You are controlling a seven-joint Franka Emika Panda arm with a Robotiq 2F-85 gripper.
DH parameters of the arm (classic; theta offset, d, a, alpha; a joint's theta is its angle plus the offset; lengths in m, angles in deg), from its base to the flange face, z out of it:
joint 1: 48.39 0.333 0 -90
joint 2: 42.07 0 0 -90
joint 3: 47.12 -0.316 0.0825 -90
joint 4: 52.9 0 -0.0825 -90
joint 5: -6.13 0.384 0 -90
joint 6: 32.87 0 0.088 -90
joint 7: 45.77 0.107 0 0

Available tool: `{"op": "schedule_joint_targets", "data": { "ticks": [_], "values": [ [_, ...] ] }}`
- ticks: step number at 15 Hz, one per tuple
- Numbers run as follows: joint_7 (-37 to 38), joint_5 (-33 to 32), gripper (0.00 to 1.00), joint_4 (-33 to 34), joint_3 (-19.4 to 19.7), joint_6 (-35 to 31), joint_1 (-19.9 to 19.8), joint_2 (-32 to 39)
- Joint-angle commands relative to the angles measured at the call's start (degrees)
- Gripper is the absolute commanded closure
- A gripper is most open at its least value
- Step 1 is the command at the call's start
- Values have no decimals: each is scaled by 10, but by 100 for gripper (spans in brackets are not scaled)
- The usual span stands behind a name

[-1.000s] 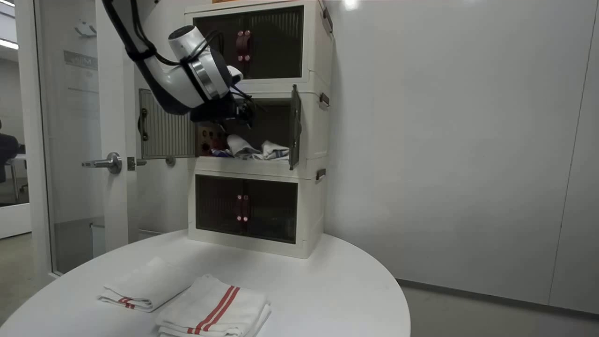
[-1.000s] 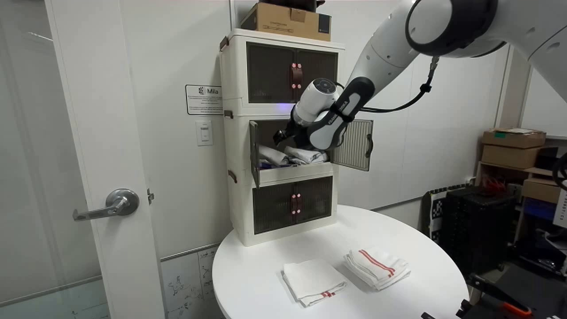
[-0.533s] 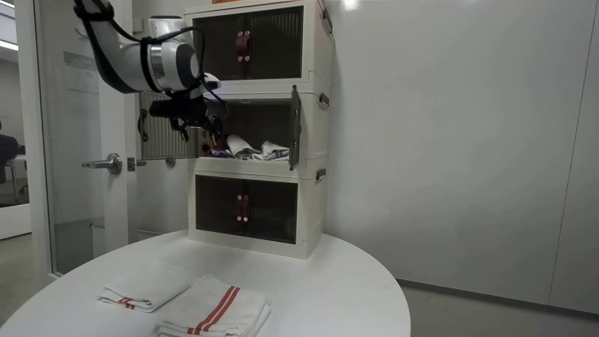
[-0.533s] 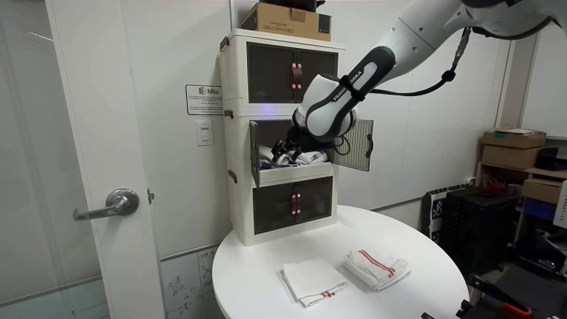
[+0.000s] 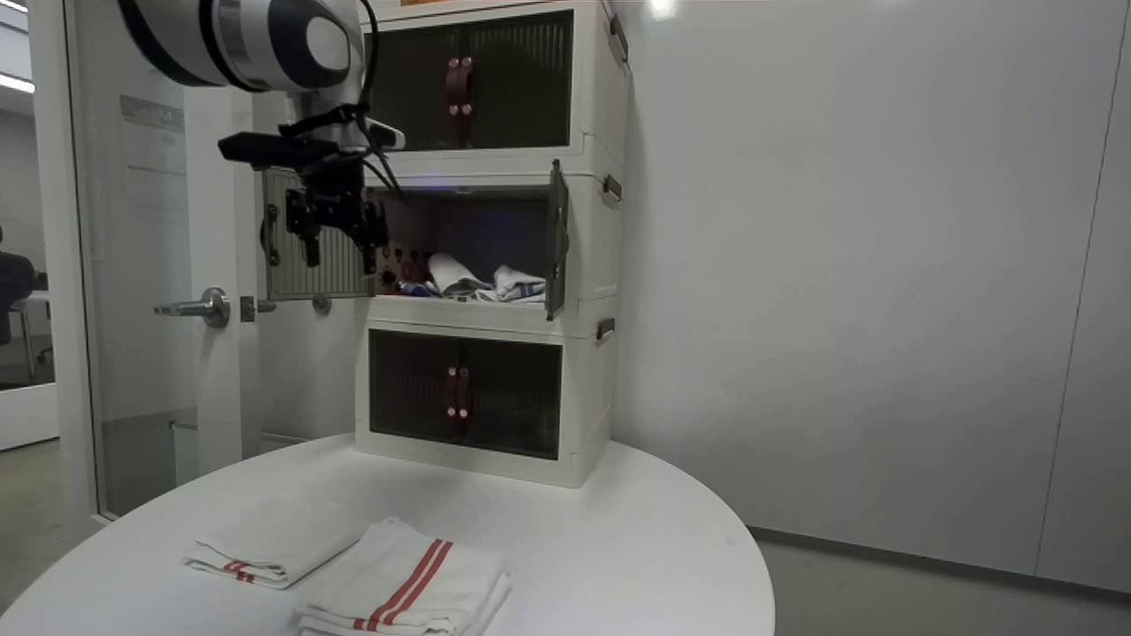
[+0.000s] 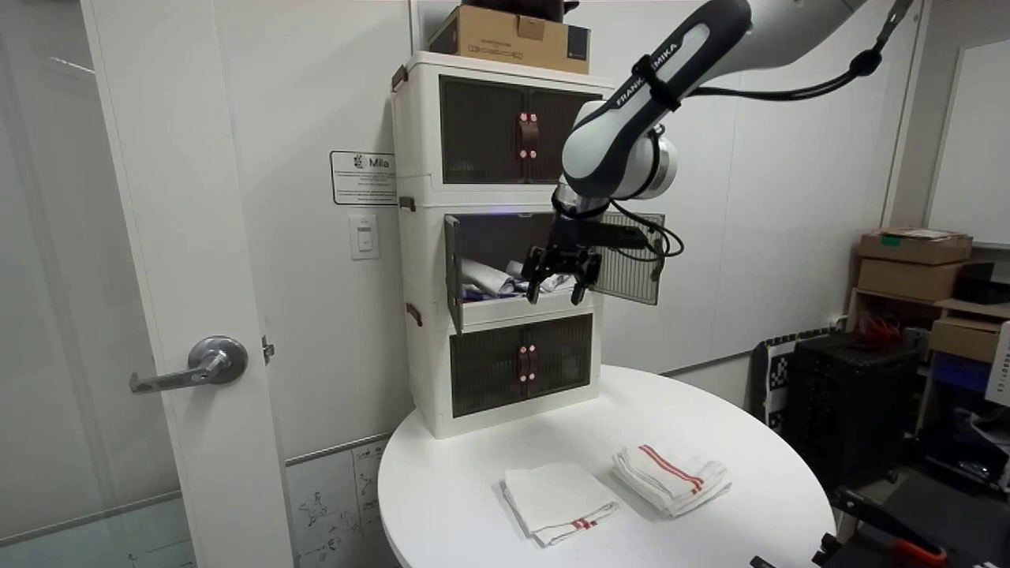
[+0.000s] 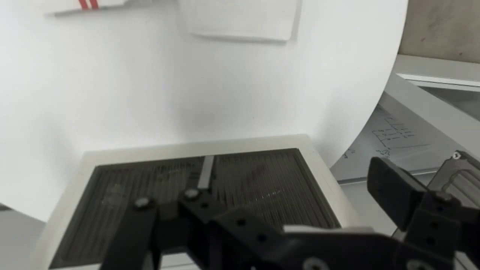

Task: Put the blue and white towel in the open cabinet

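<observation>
The open cabinet is the middle compartment (image 5: 482, 212) of a white three-tier tower, its doors swung apart; it also shows in an exterior view (image 6: 493, 233). The blue and white towel (image 5: 519, 284) lies rumpled inside, toward the right; the gripper partly covers it in an exterior view (image 6: 559, 285). Another white cloth (image 5: 453, 274) lies left of it, with something blue by it. My gripper (image 5: 340, 256) is open and empty, pointing down in front of the compartment, outside it. It also shows in an exterior view (image 6: 557, 295) and the wrist view (image 7: 296, 183).
Two folded white towels with red stripes (image 5: 406, 574) (image 5: 278, 539) lie on the round white table (image 5: 636, 548). The compartment's left door (image 5: 318, 238) and right door (image 5: 557, 238) stick out forward. The shut bottom compartment (image 7: 262, 180) shows below the gripper.
My gripper has drawn back out of the compartment and turned to point downward. The arm has pulled away from the tower. The cloths inside and the table towels have stayed put.
</observation>
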State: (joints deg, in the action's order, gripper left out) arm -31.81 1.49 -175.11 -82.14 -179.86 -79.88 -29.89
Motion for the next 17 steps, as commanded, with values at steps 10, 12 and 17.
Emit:
{"op": "schedule_joint_targets", "data": {
  "ticks": [10, 12, 17],
  "values": [
    [42, 97, 0, -301, 243, 113, 317, -382],
    [57, 89, 0, -273, 242, 102, 318, -337],
    [56, 90, 0, -314, 246, 112, 320, -401]
  ]
}}
